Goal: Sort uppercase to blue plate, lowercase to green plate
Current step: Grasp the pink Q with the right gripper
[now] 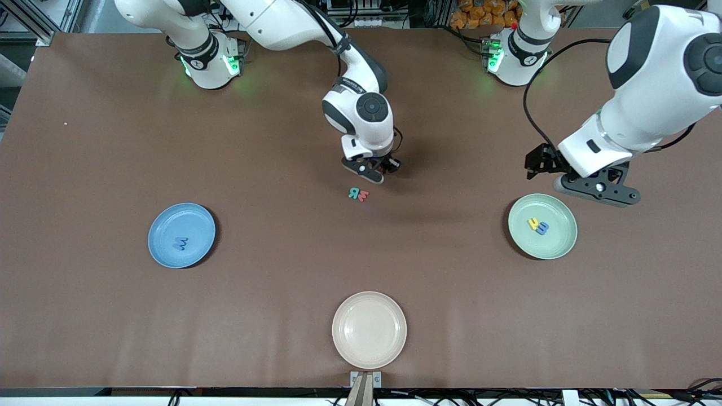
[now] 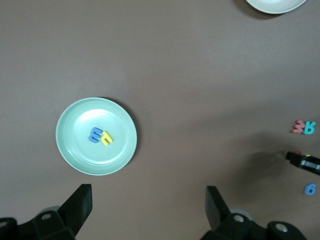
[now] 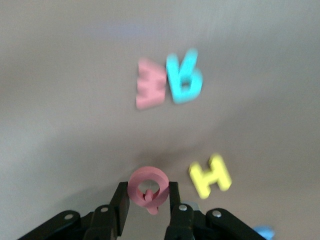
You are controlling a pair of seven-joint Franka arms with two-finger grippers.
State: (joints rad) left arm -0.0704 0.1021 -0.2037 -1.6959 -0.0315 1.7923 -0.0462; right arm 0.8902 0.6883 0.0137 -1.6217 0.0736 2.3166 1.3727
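My right gripper [image 3: 148, 194] is shut on the red Q [image 3: 137, 183] over the middle of the table, beside the yellow H [image 3: 210, 176]. The teal R [image 1: 353, 193] and red uppercase M [image 1: 363, 195] lie together just nearer the front camera than that gripper [image 1: 379, 168]. A blue g [image 2: 310, 189] lies close by; the front view hides it and the H under the arm. The blue plate [image 1: 163, 225] holds the blue M [image 1: 180, 243]. The green plate [image 1: 558, 239] holds the yellow h [image 1: 532, 223] and blue m [image 1: 542, 228]. My left gripper [image 2: 149, 210] hangs open beside the green plate, holding nothing.
A cream plate [image 1: 369, 330] with nothing in it sits near the table's front edge, at the middle. The brown table top [image 1: 271, 169] spreads wide between the three plates. The arms' bases stand along the back edge.
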